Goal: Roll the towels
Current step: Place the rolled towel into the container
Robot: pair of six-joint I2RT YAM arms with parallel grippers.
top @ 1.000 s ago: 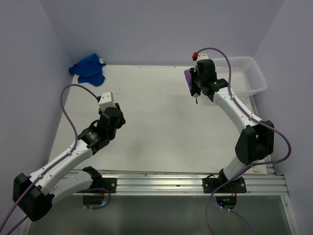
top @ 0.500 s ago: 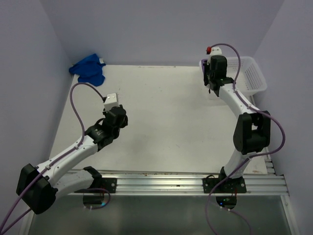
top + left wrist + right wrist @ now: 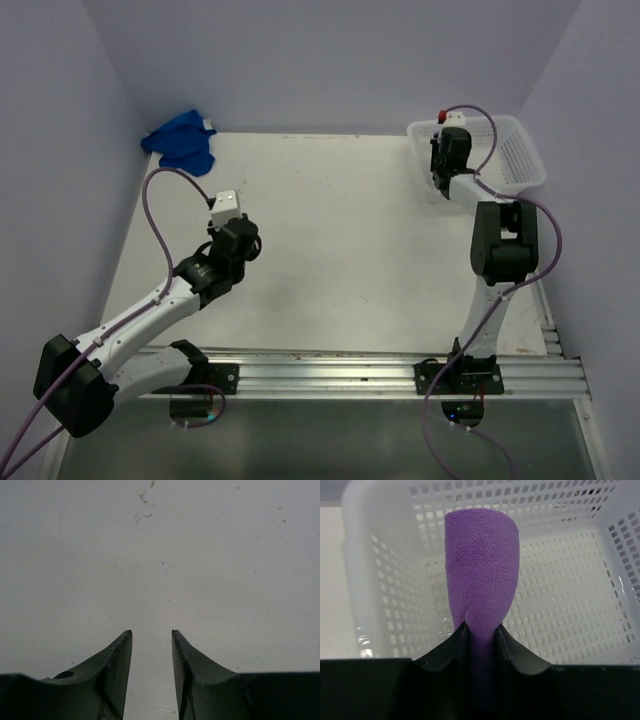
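My right gripper (image 3: 481, 627) is shut on the rolled purple towel (image 3: 481, 570) and holds it above the inside of the white mesh basket (image 3: 580, 570). In the top view the right gripper (image 3: 443, 172) is at the basket's left end and the purple towel is hidden by the arm. The blue towel (image 3: 181, 141) lies crumpled at the table's far left corner. My left gripper (image 3: 151, 632) is open and empty over bare table; in the top view it (image 3: 243, 243) is at the left middle, well short of the blue towel.
The white mesh basket (image 3: 520, 152) stands at the far right corner against the wall. Purple walls close in the table on the left, back and right. A metal rail (image 3: 380, 372) runs along the near edge.
My right arm has swung right and away with the purple towel, from the table beside the basket to over the basket. My left arm shifted slightly, then stayed put.
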